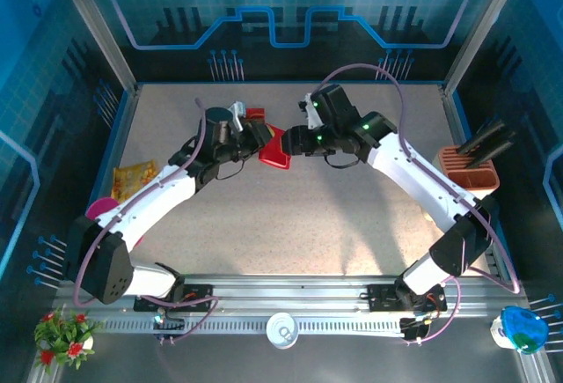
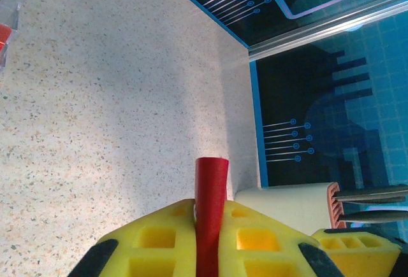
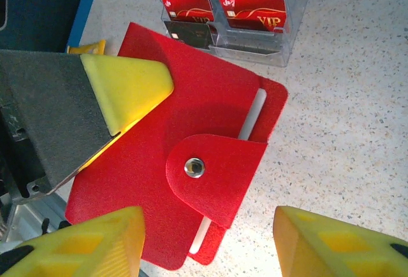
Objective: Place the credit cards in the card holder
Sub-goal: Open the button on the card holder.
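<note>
Your left gripper (image 2: 210,226) pinches the card holder (image 3: 210,99) by one edge, mid-table beside the clear rack (image 3: 255,51) of credit cards (image 3: 252,6); your right gripper (image 3: 207,232) hangs spread over its snap flap (image 3: 220,178). The holder looks light and floppy, so take the flap's tip; cards seem stiff, slick

A red card holder (image 3: 210,92) hangs snapped closed above the speckled table (image 3: 347,105); the left gripper (image 3: 121,108) clamps its upper-left edge; the right gripper (image 3: 207,242) stands parted below; red credit cards (image 3: 252,4) fill a clear rack (image 3: 248,51) just beyond.
</note>
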